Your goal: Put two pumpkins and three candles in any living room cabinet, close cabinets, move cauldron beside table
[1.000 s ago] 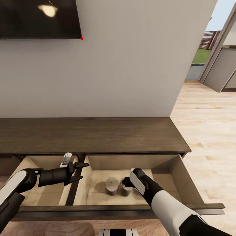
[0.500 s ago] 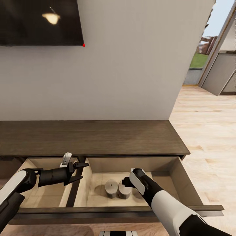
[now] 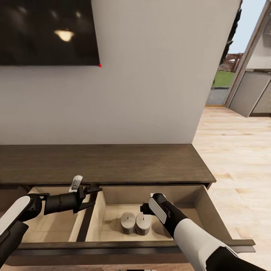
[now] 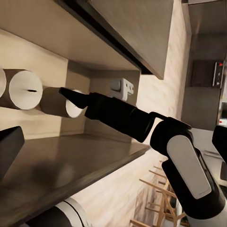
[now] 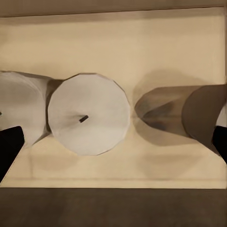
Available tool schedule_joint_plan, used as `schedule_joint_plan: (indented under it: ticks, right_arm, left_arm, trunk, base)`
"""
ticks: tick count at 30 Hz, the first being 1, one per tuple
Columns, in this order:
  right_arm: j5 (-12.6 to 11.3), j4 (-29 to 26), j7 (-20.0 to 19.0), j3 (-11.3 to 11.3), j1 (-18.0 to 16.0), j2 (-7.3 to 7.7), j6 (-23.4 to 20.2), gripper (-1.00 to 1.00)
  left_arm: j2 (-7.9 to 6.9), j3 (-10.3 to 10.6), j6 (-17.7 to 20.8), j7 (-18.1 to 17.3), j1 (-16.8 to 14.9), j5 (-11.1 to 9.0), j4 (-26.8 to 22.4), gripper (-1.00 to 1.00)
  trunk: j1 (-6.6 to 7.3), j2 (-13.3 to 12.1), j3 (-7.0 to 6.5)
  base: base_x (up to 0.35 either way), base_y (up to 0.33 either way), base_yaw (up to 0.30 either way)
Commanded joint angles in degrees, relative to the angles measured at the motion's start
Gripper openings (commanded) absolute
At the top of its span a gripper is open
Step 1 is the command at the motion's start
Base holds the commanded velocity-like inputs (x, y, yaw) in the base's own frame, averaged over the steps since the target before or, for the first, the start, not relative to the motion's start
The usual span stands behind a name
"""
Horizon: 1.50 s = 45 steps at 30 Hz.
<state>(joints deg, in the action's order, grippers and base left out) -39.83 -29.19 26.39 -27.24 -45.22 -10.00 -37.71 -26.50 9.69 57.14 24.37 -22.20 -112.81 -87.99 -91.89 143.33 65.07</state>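
Note:
The cabinet runs along the wall with two drawers pulled out. In the right drawer three cream candles stand side by side, two of them touching. My right gripper hangs open just above the middle candle, holding nothing. In the right wrist view that candle sits between the spread fingertips, with the other candles beside it. My left gripper is open and empty over the divider between the drawers. The left wrist view shows all three candles. Pumpkins, cauldron and table are out of view.
The left drawer stands open with a pale inside. A dark television hangs on the wall above. To the right, light wood floor leads to an opening with greenery outside.
The head view has shifted, so the cabinet sits lower in the picture. The right gripper now stands higher above the second candle, which shows fully beside the first. The left gripper holds its pose.

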Motion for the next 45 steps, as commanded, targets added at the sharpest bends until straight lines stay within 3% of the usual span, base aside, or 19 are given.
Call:
schedule_joint_plan:
  ticks: [1, 8, 31, 38, 45]
  right_arm:
    - [-0.5, -0.1, 0.5, -0.2, 0.0, 0.0, -0.1, 1.0]
    - [-0.5, -0.1, 0.5, -0.2, 0.0, 0.06, -0.1, 1.0]
    - [-0.6, -0.3, 0.1, -0.2, 0.0, 0.05, -0.3, 1.0]
    - [-3.0, -0.4, 0.2, -0.2, 0.0, 0.07, -5.2, 1.0]
    - [-4.2, -0.3, 0.3, -0.1, 0.0, 0.14, -5.8, 1.0]
  left_arm:
    - [-0.03, 0.0, 0.0, 0.6, 0.0, -0.6, 0.0, 1.0]
    - [0.04, 0.1, 0.0, 0.6, 0.0, -0.6, 0.1, 1.0]
    - [0.04, 0.1, 0.0, 0.6, 0.0, -0.6, 0.1, 1.0]
    - [0.04, 0.1, 0.0, 0.6, 0.0, -0.6, 0.1, 1.0]
    - [0.04, 0.1, 0.0, 0.6, 0.0, -0.6, 0.1, 1.0]
  trunk:
    - [0.03, 0.0, -0.18]
    - [0.21, -0.1, -1.73]
    - [5.27, -9.3, -5.86]
    - [6.8, -12.1, -7.11]
    - [8.34, -14.9, -8.37]
  base:
    - [0.0, 0.0, 0.0]
    - [0.0, 0.0, 0.0]
    - [-0.003, 0.0, 0.0]
    - [0.0, 0.0, 0.0]
    - [0.0, 0.0, 0.0]
